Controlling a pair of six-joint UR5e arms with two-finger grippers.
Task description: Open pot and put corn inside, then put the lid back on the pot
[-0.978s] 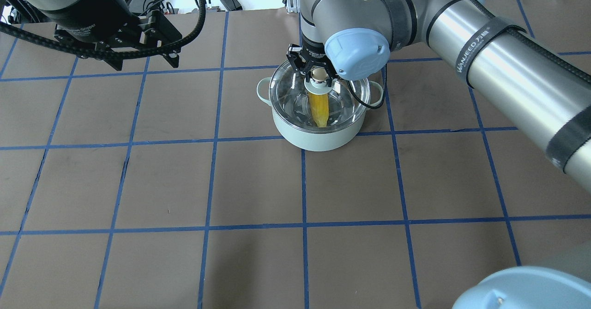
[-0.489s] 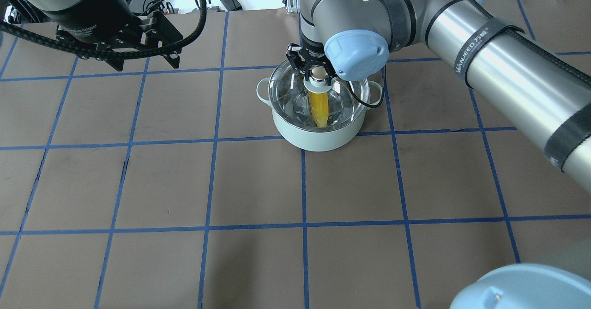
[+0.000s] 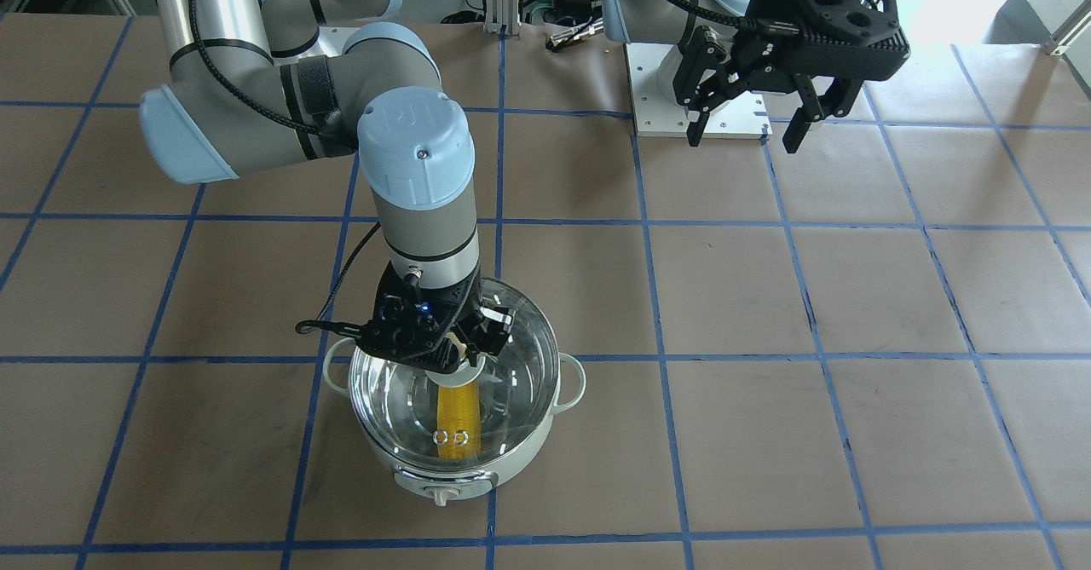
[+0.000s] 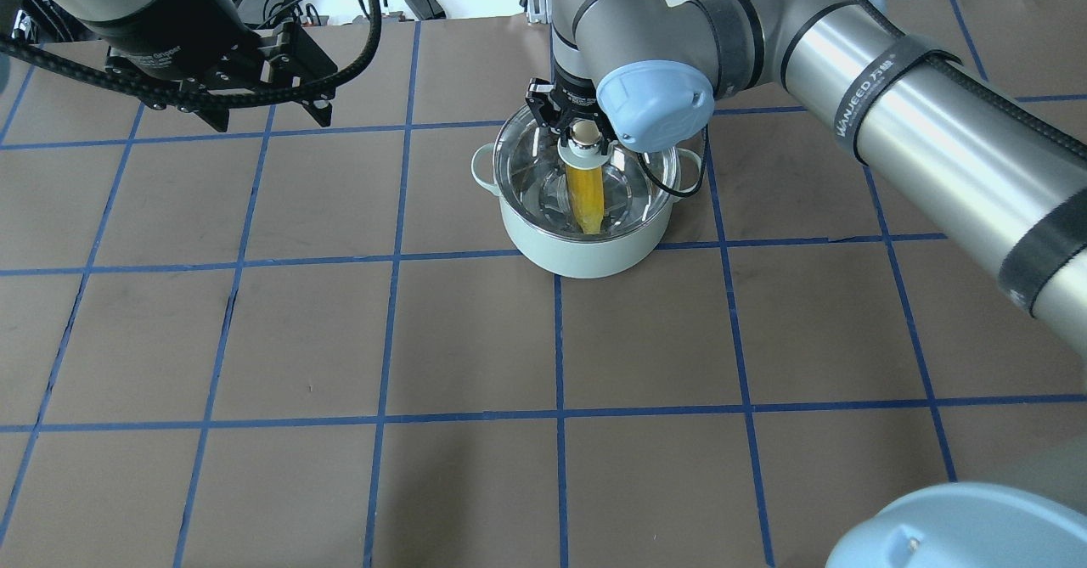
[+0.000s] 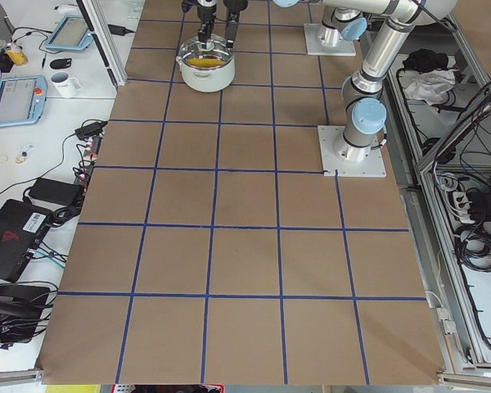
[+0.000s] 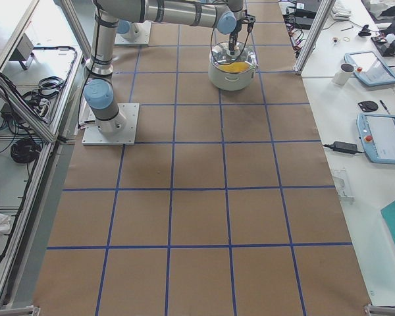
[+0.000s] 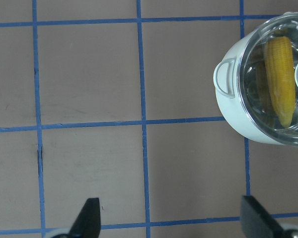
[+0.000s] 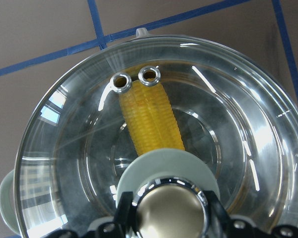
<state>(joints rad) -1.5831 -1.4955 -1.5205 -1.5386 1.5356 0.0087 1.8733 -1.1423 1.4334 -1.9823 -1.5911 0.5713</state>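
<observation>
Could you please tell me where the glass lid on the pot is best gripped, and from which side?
Grip the ball knob at the centre of the lid, coming straight down from above. The lid lies flat on the pot and its glass dome is smooth and wide, so only the raised knob fits between jaws.

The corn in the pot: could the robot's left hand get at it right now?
Probably not. The corn lies inside the pot under the glass lid, which covers the opening, and the right hand grips that lid from above. The left hand hangs open, well off to the side.
</observation>
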